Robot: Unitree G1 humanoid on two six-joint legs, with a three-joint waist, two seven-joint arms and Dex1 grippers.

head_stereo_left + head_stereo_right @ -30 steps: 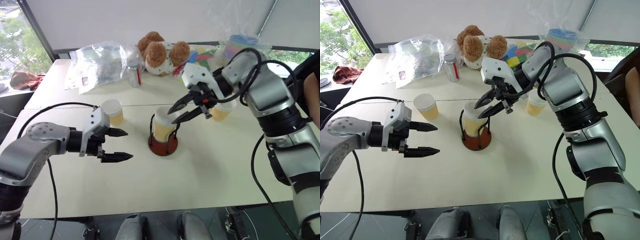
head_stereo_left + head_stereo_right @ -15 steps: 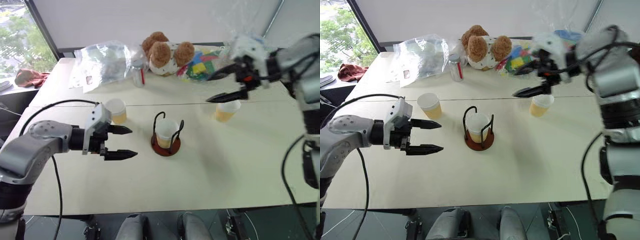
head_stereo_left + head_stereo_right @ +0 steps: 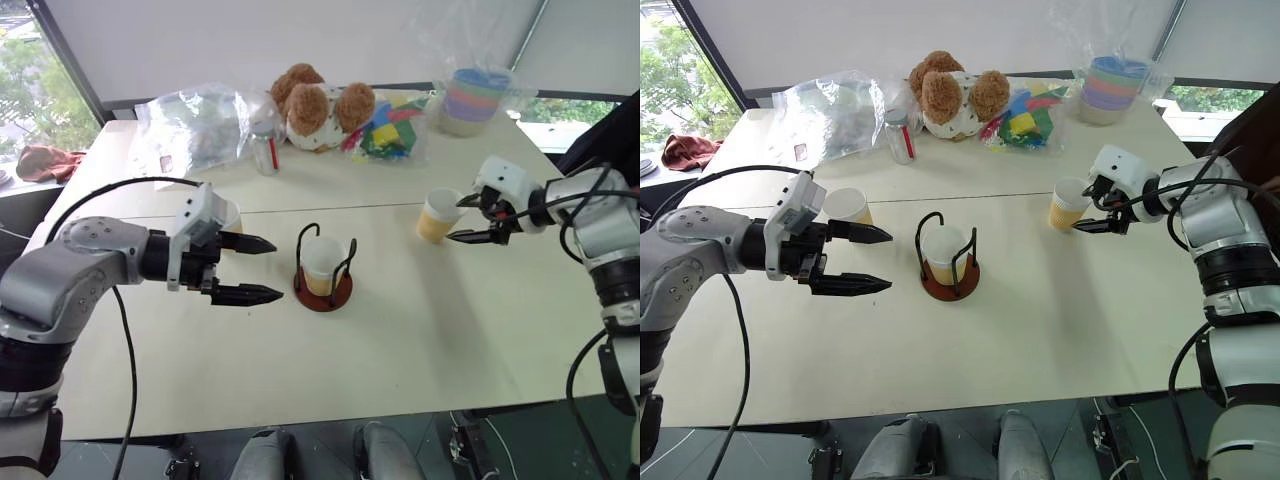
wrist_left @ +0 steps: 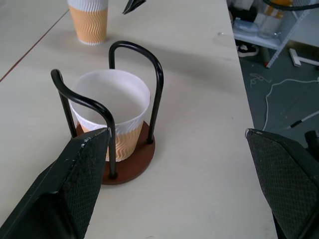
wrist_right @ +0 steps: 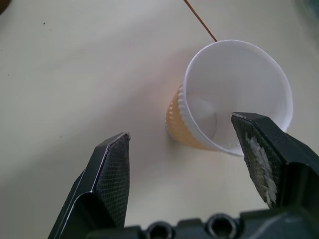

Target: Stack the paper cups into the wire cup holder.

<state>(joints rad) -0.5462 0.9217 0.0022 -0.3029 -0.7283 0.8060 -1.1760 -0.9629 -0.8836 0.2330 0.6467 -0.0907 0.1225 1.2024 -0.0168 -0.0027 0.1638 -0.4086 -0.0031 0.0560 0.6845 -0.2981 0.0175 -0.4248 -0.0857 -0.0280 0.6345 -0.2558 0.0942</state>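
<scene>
Paper cups stand in 3 places: 1 already seated in the wire cup holder (image 3: pixel 323 270) mid-table, 1 at the right (image 3: pixel 438 215) just left of the spread right gripper (image 3: pixel 468 218) lined up to grasp it, and 1 at the left (image 3: pixel 847 206) behind the spread, empty left gripper (image 3: pixel 255 270).

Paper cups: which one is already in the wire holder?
The middle cup, standing upright inside the wire cup holder. The left cup and right cup stand loose on the table.
</scene>
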